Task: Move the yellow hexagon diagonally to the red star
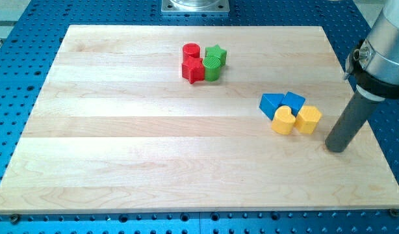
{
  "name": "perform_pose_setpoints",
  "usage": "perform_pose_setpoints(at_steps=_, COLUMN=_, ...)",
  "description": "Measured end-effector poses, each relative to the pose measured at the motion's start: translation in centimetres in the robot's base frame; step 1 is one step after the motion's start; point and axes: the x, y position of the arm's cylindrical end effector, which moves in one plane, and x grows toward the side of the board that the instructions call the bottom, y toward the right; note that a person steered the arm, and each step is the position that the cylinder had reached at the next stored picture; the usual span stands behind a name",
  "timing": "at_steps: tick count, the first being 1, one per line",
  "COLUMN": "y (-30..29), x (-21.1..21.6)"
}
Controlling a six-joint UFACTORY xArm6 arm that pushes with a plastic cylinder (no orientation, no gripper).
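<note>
Nearest the camera there's just bare wood: the board [121, 175] is empty along the view's bottom, and the blue perforated bench [30, 26] is seen around its edges.

Only one view is given, so that's all that gets walked through. My tip [337, 149] is planted on the board near the view's right edge, just to the right of and slightly below the yellow hexagon [308, 119], close but with a gap visible. It's a plain rod, so nothing can be spread, pressed together or pinched; nothing is being held or touched by it.

The yellow hexagon is parked in the right-hand cluster, touching a yellow heart-ish block [284, 120] on its left. Two blue blocks are tucked right behind that pair: a blue triangle-looking one [271, 104] and a second blue block [294, 100], shape hard to call.

The red star [193, 71] is found well apart, up toward the view's top centre, jammed against a red cylinder [191, 51] behind it, with a green cylinder [212, 67] on its right and a green star [216, 54] behind that.

Progress-wise, basically nothing can be counted as done yet: the hexagon and the star are well apart. The whole up-and-left diagonal push is probably left, and the yellow heart sits right in that path, so it'll likely get dragged along.
</note>
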Motion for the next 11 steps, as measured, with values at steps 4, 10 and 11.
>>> perform_pose_setpoints(at_steps=4, y=-9.0, x=-2.8)
perform_pose_setpoints(at_steps=10, y=-20.2, x=1.4)
perform_pose_setpoints(at_steps=11, y=-22.9, x=1.2)
